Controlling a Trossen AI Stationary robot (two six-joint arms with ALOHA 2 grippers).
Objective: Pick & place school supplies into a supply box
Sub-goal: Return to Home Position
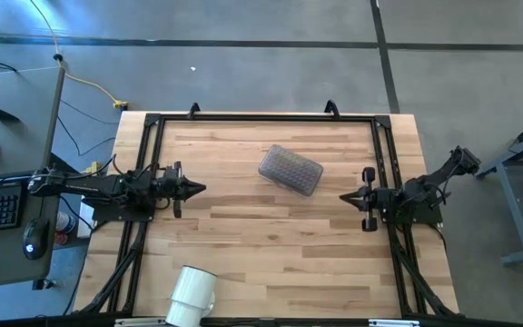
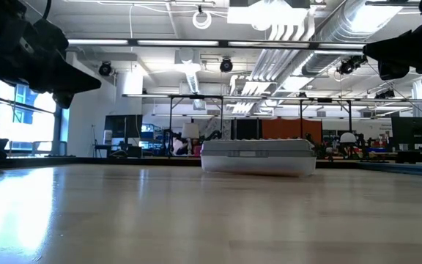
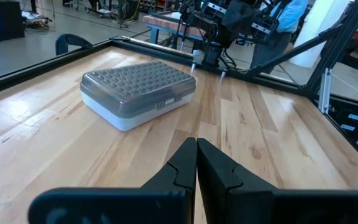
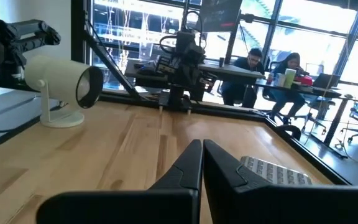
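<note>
- From above, the box (image 1: 291, 170) lies lid-shut on the table (image 1: 243, 245), between the two claws. Its long axis slants across the boards, with one end toward the left arm's side and away from the white lamp (image 1: 192, 295), the other toward the right claw (image 1: 344, 197).
- Also from above, the right claw is nearer the box and the left claw (image 1: 200, 189) is farther off. Both point inward with fingers pressed together, pinching nothing.
- At table height, the box (image 2: 258, 158) shows its long side, flat on the wood with the lid down. Dark arm parts hang in both upper corners, well above it.
- Past the left wrist, the left claw (image 3: 196, 163) is pressed together. The box (image 3: 138, 93) lies ahead and off to one side, a corner turned toward it.
- Past the right wrist, the right claw (image 4: 202, 163) is pressed together. Only one end of the box (image 4: 275, 171) shows beyond it, and the lamp (image 4: 64, 87) stands across the table.
- Nothing seems left to grasp, so any retreat need only keep clear of the box.
</note>
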